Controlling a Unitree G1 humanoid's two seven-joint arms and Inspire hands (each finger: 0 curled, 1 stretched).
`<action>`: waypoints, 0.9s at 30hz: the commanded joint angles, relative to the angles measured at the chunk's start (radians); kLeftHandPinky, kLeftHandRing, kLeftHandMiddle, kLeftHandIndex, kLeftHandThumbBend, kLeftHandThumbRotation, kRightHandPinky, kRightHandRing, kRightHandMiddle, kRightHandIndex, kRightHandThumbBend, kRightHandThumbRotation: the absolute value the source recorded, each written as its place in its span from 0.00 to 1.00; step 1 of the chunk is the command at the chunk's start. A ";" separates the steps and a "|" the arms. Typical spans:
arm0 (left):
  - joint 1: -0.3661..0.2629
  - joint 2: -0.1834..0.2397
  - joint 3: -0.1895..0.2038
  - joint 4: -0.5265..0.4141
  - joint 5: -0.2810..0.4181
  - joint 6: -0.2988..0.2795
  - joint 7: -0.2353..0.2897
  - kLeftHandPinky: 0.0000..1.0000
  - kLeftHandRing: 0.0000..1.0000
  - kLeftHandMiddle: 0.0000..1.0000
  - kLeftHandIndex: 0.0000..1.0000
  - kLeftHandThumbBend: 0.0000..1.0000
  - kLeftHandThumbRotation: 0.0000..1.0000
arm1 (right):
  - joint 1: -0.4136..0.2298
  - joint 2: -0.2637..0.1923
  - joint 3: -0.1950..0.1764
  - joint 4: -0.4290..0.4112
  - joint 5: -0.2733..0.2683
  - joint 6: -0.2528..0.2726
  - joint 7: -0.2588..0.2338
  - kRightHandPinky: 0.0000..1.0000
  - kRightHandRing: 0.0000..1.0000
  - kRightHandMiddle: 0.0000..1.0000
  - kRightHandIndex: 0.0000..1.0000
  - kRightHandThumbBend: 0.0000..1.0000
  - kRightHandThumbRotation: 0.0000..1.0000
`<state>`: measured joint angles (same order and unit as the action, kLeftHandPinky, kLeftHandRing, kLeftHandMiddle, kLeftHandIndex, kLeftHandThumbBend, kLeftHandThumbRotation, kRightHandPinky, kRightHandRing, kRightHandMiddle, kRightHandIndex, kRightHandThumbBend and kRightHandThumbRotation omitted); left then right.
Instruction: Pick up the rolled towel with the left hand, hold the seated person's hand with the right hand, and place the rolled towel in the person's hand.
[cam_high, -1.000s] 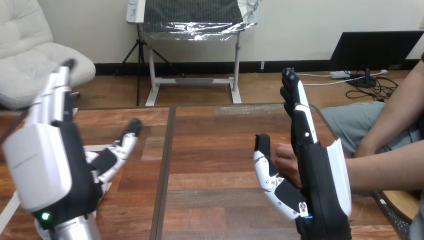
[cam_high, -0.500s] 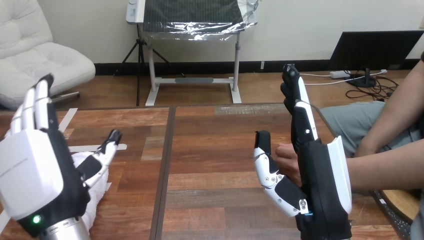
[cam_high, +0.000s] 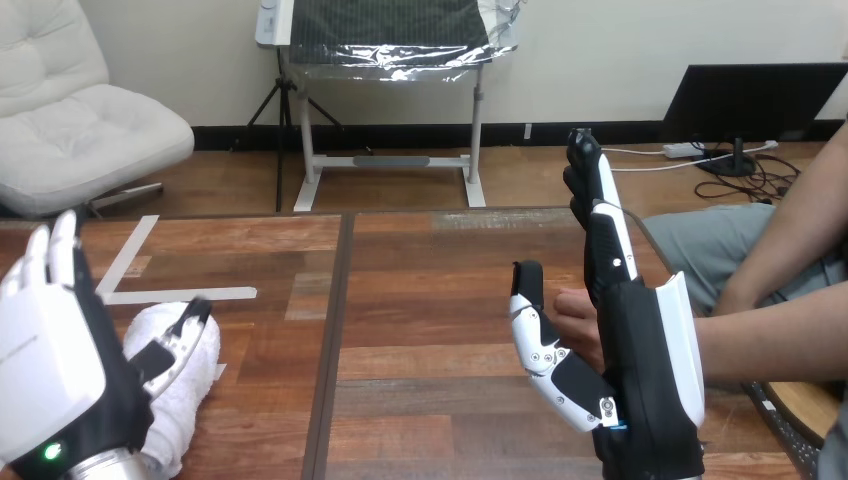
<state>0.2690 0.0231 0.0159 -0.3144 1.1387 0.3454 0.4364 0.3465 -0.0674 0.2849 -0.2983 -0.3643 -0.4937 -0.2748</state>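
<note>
Two hands, fingers straight | rolled towel under thumb of left hand | person's hand beside right hand

Head camera looks forward and down across the wooden table.

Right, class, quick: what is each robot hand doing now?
Left hand: open, next to the towel.
Right hand: open, the person's hand between its thumb and fingers.

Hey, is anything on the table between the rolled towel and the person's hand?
No object lies on the table between the rolled towel and the person's hand. Only the thumb of the right hand stands upright beside the person's hand, on the towel's side.
</note>
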 joint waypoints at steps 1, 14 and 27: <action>-0.020 0.044 0.000 0.038 -0.004 0.024 -0.043 0.75 0.82 0.86 0.85 0.86 0.44 | -0.068 0.033 -0.019 0.004 0.010 -0.005 0.003 1.00 1.00 1.00 1.00 0.00 0.00; -0.060 0.085 -0.021 0.080 -0.014 0.156 -0.270 0.80 0.85 0.88 0.88 0.87 0.56 | -0.074 0.039 -0.029 0.002 0.011 0.004 0.011 1.00 1.00 1.00 1.00 0.00 0.00; -0.144 0.121 -0.046 0.185 -0.020 0.277 -0.455 0.85 0.89 0.92 0.91 0.87 0.65 | -0.082 0.035 -0.043 0.002 0.009 -0.002 0.014 1.00 1.00 1.00 1.00 0.00 0.00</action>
<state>0.2283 0.1049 -0.0062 -0.1689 1.1229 0.6009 0.0170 0.3279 -0.0599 0.2602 -0.2963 -0.3608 -0.4923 -0.2629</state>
